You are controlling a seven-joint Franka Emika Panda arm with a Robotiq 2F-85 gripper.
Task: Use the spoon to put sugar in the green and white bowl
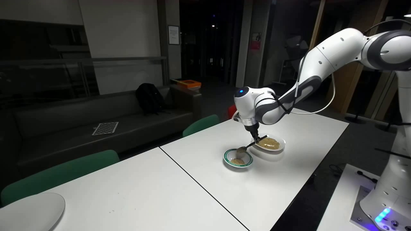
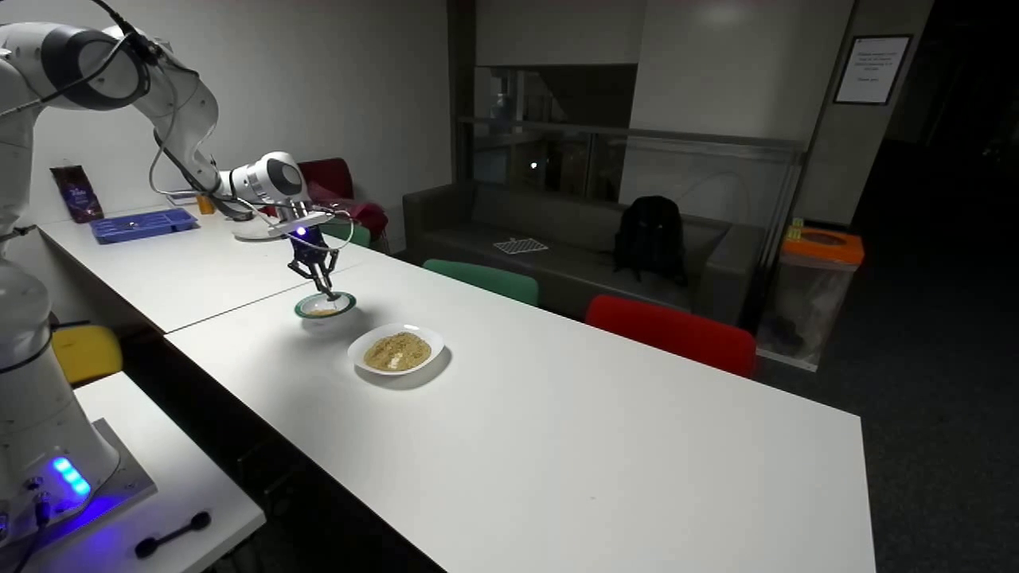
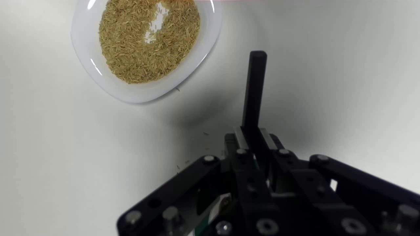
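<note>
gripper [image 3: 253,135]: clamped on handle of black spoon [image 3: 254,90]. spoon head [image 1: 241,149]: seen against far rim of green-and-white bowl [image 1: 227,158], in an exterior view. rice-like grains [image 1: 238,161]: inside, presumably the sugar. likely step, pouring: centre head, keep low, roll slowly.

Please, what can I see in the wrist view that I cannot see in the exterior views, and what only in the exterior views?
Only the wrist view: a few loose grains on the white table near the white dish.

Only the exterior views: the robot arm, the sofa, the black backpack and the green chairs.

Both share: the dish's tan heap, the gripper closed on the spoon, and the green and white bowl, mostly hidden behind the gripper in the wrist view.
</note>
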